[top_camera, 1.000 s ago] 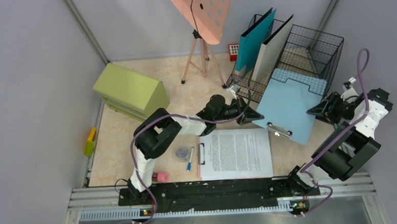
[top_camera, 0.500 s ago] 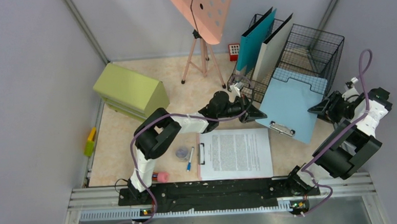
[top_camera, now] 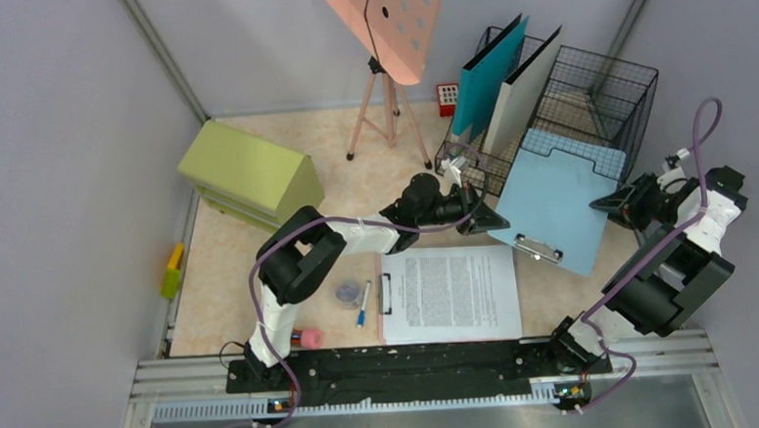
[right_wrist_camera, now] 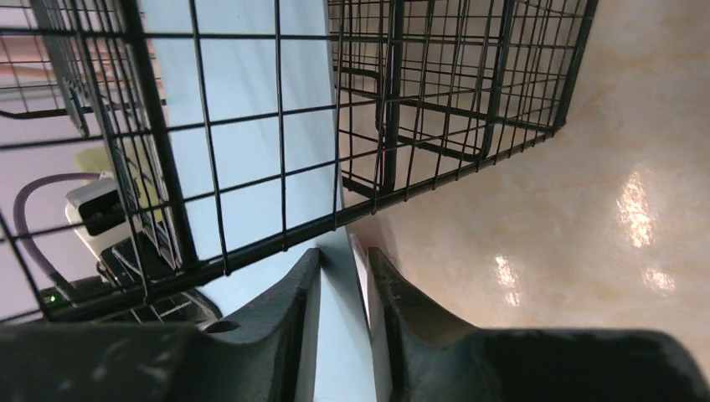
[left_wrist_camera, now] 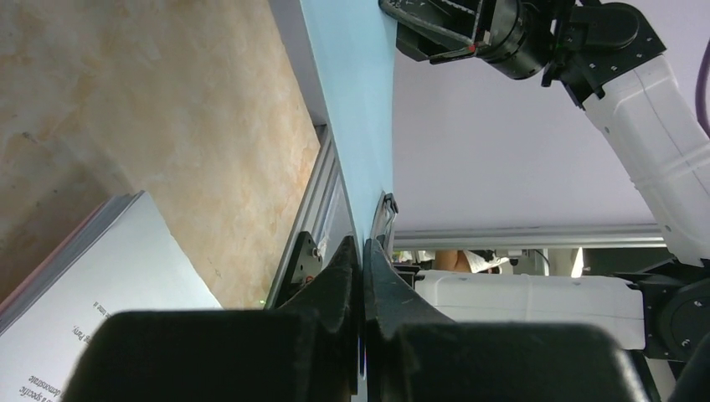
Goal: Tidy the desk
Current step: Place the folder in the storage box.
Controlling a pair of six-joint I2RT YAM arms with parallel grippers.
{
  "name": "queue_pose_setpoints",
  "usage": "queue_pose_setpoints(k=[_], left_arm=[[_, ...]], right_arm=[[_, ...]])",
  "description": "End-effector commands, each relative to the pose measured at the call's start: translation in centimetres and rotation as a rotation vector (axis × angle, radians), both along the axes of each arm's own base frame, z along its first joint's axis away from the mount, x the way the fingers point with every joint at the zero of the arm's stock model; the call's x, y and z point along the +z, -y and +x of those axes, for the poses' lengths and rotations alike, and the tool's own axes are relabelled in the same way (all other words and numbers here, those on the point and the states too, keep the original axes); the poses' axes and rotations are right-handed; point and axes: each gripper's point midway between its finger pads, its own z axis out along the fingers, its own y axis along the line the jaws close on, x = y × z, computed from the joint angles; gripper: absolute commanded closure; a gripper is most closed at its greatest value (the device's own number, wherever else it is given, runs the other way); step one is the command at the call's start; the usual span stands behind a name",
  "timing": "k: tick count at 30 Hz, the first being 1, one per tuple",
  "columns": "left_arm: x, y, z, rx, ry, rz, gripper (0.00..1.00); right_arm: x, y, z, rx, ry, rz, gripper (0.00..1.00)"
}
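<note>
Desk, beige marbled top, fills the middle of the top view, bounded by grey walls with the black-and-silver rail along the bottom edge. Blue clipboard right of centre, tilted, metal clip at its lower end, upper edge against the black wire rack in the upper right. Left gripper is clamped tight on the clipboard's left edge; the left wrist view shows the jaws pressed together on the thin board. Right gripper is at the clipboard's right edge, jaws narrowly parted astride it, wire grid just above in the right wrist view; can't tell if the pads touch the board. Teal folder and white folder stand upright in the rack. A second clipboard with a printed sheet lies flat at lower centre, pen just left of it. Green drawer cabinet upper left, pink music stand top centre.
</note>
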Motion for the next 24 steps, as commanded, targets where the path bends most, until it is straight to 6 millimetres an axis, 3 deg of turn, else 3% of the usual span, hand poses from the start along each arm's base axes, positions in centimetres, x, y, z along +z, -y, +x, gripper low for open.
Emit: queue_pose_setpoints(k=[1,6,15,17,22,24], left_arm=[[9.5,0.4,-1.0,-0.086,0.266,-0.249,1.0],[11.0,0.5,-1.3,-0.122,0.3,-0.281,1.0],[10.6,1.2,-0.5,-0.123,0.259,-0.243,1.0],[10.0,1.5,0.1,-0.112,0.25,-0.225,1.0],[8.1,2.4,1.9,-0.088,0.203,-0.179,1.0],[6.5,2.7,2.2,-0.081,0.181,-0.139,1.0]], right_arm=[[2.5,0.5,2.2,0.03,0.143,-0.008,0.82],[4.8,0.1,2.4,0.06,0.198,0.007,0.98],[3.6,1.4,2.8,0.019,0.161,-0.053,0.99],[3.3,1.7,2.9,-0.006,0.141,-0.046,0.94],[2.5,1.6,2.4,0.02,0.122,-0.057,0.62],[2.3,1.4,2.1,0.031,0.116,-0.063,0.56]])
